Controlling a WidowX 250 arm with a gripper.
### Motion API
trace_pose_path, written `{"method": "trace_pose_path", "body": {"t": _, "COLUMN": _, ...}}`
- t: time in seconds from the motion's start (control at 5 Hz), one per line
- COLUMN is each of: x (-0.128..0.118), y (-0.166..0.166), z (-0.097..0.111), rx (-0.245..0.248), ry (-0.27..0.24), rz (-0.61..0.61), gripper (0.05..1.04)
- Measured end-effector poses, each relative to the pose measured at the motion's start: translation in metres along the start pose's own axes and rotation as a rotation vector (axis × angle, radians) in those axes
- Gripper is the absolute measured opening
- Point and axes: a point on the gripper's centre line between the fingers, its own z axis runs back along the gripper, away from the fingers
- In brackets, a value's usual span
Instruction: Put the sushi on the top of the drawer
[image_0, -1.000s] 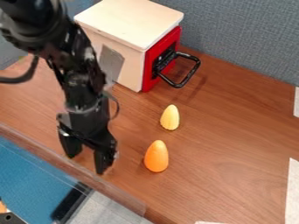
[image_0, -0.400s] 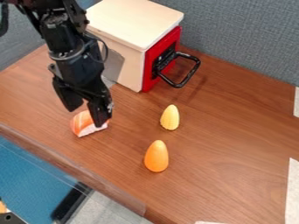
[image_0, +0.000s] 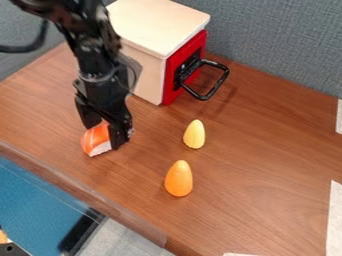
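Evidently shut, the red-fronted drawer with a black handle (image_0: 190, 67) hides whatever its pale wooden box (image_0: 150, 30) holds at the brown table's (image_0: 267, 150) far edge. Near the table's lower-left edge, the orange-and-white striped sushi (image_0: 97, 138) turns its white side lower right, its partly hidden long axis apparently rising rightward, between the spread fingers of the black gripper (image_0: 105, 134).

A yellow toy (image_0: 194, 134) sits near an orange toy (image_0: 179, 179) on the wooden table (image_0: 267, 150).
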Motion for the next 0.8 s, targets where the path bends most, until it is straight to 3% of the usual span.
{"method": "trace_pose_path", "body": {"t": 0.2, "x": -0.002, "y": 0.000, "z": -0.021, "rx": -0.002, "ry": 0.063, "rz": -0.033, "gripper": 0.955}}
{"method": "trace_pose_path", "body": {"t": 0.4, "x": -0.002, "y": -0.006, "z": -0.023, "rx": -0.001, "ry": 0.076, "rz": -0.059, "gripper": 0.668}}
{"method": "trace_pose_path", "body": {"t": 0.6, "x": 0.005, "y": -0.006, "z": -0.004, "rx": -0.012, "ry": 0.074, "rz": -0.039, "gripper": 0.569}}
{"method": "trace_pose_path", "body": {"t": 0.8, "x": 0.025, "y": 0.003, "z": 0.031, "rx": -0.024, "ry": 0.061, "rz": 0.038, "gripper": 0.569}}
